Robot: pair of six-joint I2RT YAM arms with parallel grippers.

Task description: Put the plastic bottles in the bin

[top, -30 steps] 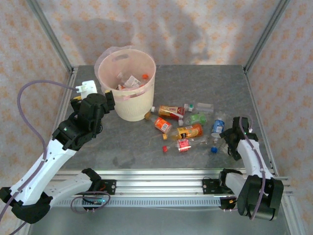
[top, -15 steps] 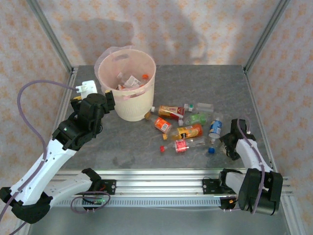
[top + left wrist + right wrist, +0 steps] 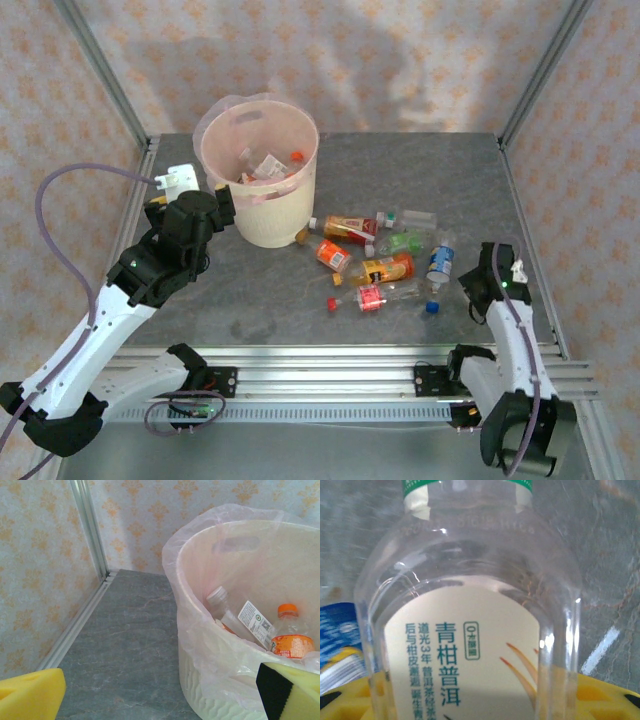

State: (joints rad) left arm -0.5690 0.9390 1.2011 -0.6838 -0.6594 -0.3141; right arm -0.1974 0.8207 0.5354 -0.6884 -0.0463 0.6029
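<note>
**Right gripper** (image 3: 480, 702): the jaws are gripping a clear bottle with a green neck band (image 3: 470, 580). The bottle is sitting between the two yellow pads (image 3: 607, 702). Its neck is pointing away from the jaws, and its cream label (printed in Chinese characters) is facing the wrist camera. A blue label (image 3: 337, 645) is showing just outside the jaws, beside one pad. Which bottle is carrying it cannot be told from this view.

**Left gripper** (image 3: 160, 695): the jaws are standing wide open and are holding nothing. The bin (image 3: 200, 690) is standing just ahead of the jaws, offset toward the right finger. Whether that finger is touching the bin cannot be told. A pink bag liner (image 3: 172, 555) is draping over the bin's rim. Inside the bin, an orange-capped bottle (image 3: 290, 640) and a clear bottle with a white label (image 3: 235, 612) are resting side by side.

**Remaining items**: loose plastic bottles (image 3: 388, 268) are lying in a cluster on the grey table (image 3: 430, 165). The cluster is lying to the left of the right gripper's jaws, between them and the bin. A blue-labelled bottle (image 3: 441, 262) is lying nearest those jaws. A red-labelled bottle (image 3: 375, 296) is lying at the cluster's near edge, with a blue cap (image 3: 431, 307) near it.
</note>
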